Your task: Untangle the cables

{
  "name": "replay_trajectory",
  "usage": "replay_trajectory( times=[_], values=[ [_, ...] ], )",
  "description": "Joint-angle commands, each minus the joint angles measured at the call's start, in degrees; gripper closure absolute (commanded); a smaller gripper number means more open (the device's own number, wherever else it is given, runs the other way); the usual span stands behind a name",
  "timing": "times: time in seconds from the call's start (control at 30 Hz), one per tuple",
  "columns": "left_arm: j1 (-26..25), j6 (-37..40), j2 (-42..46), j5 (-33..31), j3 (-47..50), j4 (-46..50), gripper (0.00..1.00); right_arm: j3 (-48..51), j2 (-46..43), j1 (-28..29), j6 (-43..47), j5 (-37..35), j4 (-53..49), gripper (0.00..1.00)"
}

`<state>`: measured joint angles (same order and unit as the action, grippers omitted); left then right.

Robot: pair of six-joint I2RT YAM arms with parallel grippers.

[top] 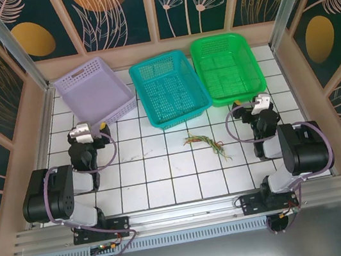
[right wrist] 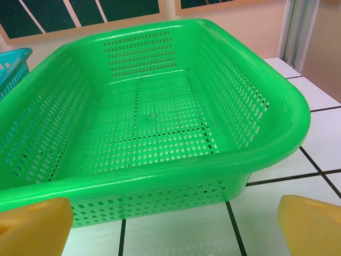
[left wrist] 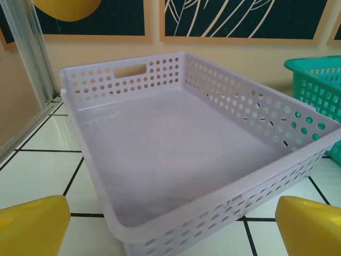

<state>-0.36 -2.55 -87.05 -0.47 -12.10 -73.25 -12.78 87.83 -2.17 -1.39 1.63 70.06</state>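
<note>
the cables (top: 205,142) lie in one small tangle mid-bench, between the arms but closer to the right one. they sit left of the right claw (top: 255,99) and nearer the near edge. the bundle's long axis runs left-right, its right end slanting nearward. both claws gape wide, empty. the left claw (top: 85,128) sits farther off, facing the lilac basket (top: 77,69).

The cables (top: 205,140) were green, yellow and reddish-brown, the table (top: 164,168) white with dark grid lines, and there were a lilac basket (top: 97,95), a teal basket (top: 171,93) and a green basket (top: 226,67).
</note>
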Motion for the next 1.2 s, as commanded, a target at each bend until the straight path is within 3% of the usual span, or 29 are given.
replay_trajectory(
  times=[0.0,0.77,0.83,0.93,1.0,1.17],
  values=[
    [0.2,0.8,0.5,0.3,0.0,-1.7,0.01,-0.9,0.4,-0.3,0.6,1.2,0.7,0.01],
    [0.2,0.8,0.6,0.3,0.1,-1.8,0.01,-0.9,0.4,-0.2,0.5,1.2,0.8,0.01],
    [0.2,0.2,4.0,-1.3,1.2,-1.8,0.01,-0.1,-1.7,-0.1,0.5,0.6,1.1,0.01],
    [0.1,-6.2,18.7,-13.4,-2.4,19.2,0.01,0.7,-11.8,3.1,1.3,-7.6,-5.5,0.01],
    [0.0,-8.7,27.2,-17.3,-2.3,25.1,0.01,1.3,-21.3,7.2,2.5,-14.2,-8.5,0.01],
    [-0.2,-13.2,41.3,-20.3,-10.4,42.7,0.01,-11.2,-40.3,22.2,16.0,-20.9,-24.4,0.01]
  ],
)
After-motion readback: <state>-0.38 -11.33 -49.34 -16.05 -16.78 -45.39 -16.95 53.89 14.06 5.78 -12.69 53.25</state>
